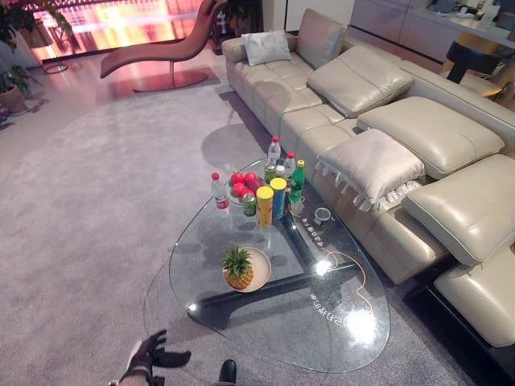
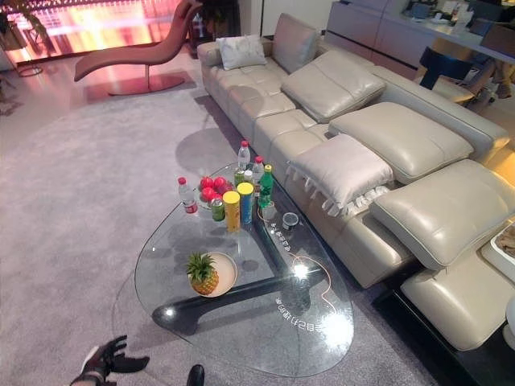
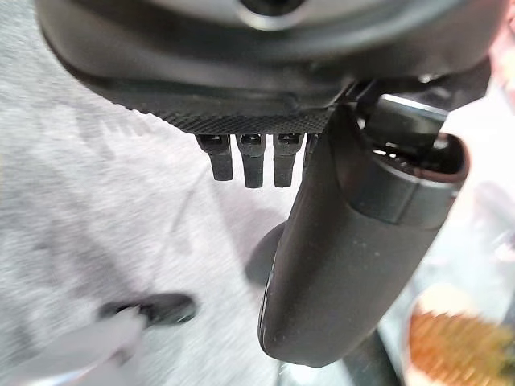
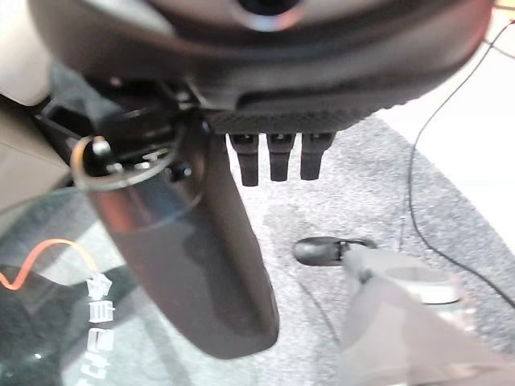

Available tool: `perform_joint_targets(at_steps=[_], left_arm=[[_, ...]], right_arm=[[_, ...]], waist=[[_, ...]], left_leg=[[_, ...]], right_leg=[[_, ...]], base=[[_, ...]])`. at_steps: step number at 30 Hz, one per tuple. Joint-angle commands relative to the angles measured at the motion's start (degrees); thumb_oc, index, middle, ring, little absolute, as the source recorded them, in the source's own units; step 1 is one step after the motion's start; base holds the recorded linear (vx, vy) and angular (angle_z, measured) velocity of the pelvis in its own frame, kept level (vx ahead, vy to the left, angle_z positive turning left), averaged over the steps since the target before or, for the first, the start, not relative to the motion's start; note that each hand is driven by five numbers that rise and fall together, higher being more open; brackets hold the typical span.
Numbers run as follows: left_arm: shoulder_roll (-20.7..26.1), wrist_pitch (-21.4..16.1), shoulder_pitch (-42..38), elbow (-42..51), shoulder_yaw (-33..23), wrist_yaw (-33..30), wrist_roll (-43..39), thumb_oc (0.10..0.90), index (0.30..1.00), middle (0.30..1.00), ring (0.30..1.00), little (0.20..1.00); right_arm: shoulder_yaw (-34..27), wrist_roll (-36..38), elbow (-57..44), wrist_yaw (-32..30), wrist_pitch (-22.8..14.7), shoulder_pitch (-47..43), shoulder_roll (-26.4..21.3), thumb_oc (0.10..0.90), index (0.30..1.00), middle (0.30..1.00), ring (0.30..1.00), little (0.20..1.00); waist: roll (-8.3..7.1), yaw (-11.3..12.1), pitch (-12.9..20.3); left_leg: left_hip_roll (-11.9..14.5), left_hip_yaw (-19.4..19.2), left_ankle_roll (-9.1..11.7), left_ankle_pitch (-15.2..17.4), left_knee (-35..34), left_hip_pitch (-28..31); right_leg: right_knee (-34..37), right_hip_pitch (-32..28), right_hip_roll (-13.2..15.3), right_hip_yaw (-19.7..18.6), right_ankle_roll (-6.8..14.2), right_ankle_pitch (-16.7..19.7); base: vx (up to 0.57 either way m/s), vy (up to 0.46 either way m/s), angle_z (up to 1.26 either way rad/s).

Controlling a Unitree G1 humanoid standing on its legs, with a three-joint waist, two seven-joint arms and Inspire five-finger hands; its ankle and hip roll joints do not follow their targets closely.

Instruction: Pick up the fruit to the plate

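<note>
the room is evenly bright, with a strong pink-orange glow from the large window wall at the far end washing over the curved brown lounge chair and the floor beneath it. two hard white glare spots sit on the clear glass tabletop, and the top throws a soft dark shadow on the grey carpet. straight lines bow toward the edges of the head views. in the wrist views the dark left hand and right hand are close and blurred, and the carpet beyond is soft.
</note>
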State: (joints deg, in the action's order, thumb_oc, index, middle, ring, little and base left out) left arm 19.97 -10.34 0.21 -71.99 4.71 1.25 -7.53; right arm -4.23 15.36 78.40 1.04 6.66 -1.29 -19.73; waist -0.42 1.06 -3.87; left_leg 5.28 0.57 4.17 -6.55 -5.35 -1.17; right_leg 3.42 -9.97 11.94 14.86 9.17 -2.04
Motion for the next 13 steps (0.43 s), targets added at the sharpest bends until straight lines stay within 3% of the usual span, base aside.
perform_joint_targets(at_steps=[1,3,13], left_arm=[[0.59,1.32,-5.23,-2.64,0.26,3.25,2.49,0.8,0.9,0.9,0.9,0.9],[0.03,3.48,-4.83,-3.77,0.59,4.35,3.4,0.8,0.9,0.9,0.9,0.9],[-0.82,5.91,-4.62,-4.1,1.62,6.49,2.58,0.8,0.9,0.9,0.9,0.9]], right_arm=[[2.17,-6.18,2.69,0.42,0.0,-2.56,-0.21,0.8,0.9,0.9,0.9,0.9],[2.96,-6.54,2.75,0.58,0.3,-2.64,0.43,0.8,0.9,0.9,0.9,0.9],[5.33,-9.35,3.11,1.43,0.2,-3.04,1.03,0.8,0.9,0.9,0.9,0.9]], waist=[[1.02,1.02,-1.77],[1.06,0.85,-1.5],[1.42,0.68,-1.29]], left_leg=[[3.38,-4.15,1.76,3.78,0.35,5.17],[3.59,-4.5,1.82,3.91,0.35,5.56],[4.21,-5.21,2.19,3.91,0.35,5.62]], right_leg=[[-0.4,3.19,1.28,-1.67,-0.32,4.78],[-0.1,2.7,1.22,-1.47,-0.31,4.75],[0.71,2.65,1.43,-1.1,-0.17,5.08]], base=[[0.02,0.028,-0.04],[0.0,0.0,0.0],[0.0,0.0,0.0]])
